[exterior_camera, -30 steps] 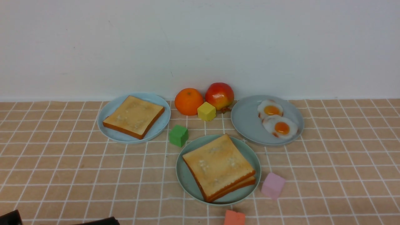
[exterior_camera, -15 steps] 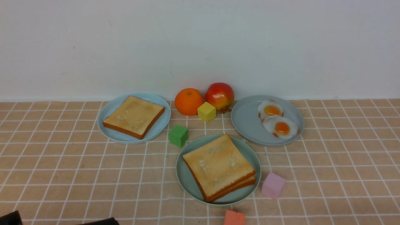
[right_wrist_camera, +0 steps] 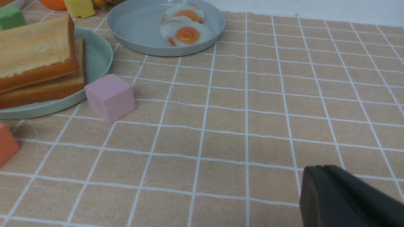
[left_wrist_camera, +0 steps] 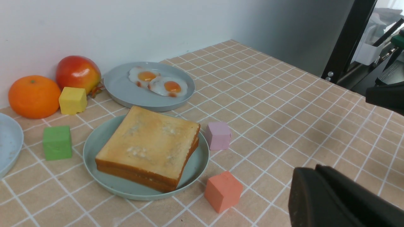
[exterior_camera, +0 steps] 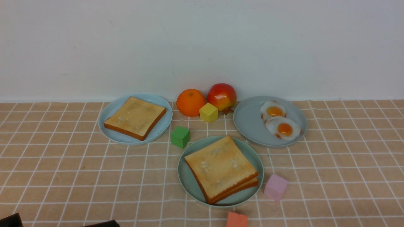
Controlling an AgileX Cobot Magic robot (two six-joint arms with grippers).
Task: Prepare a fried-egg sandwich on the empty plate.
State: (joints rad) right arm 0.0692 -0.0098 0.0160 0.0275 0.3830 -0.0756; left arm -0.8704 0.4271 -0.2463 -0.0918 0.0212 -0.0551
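Front view is showing only the left arm sitting low at the near edge, away from everything; the left gripper is looking pressed together and empty, while the right gripper is staying pinched shut on nothing. Just beyond, the sandwich is lying as two stacked slices on the plate; no fried egg is showing between them. Farther back right, two eggs are resting on a grey-blue plate, so the task is looking nearly or fully done
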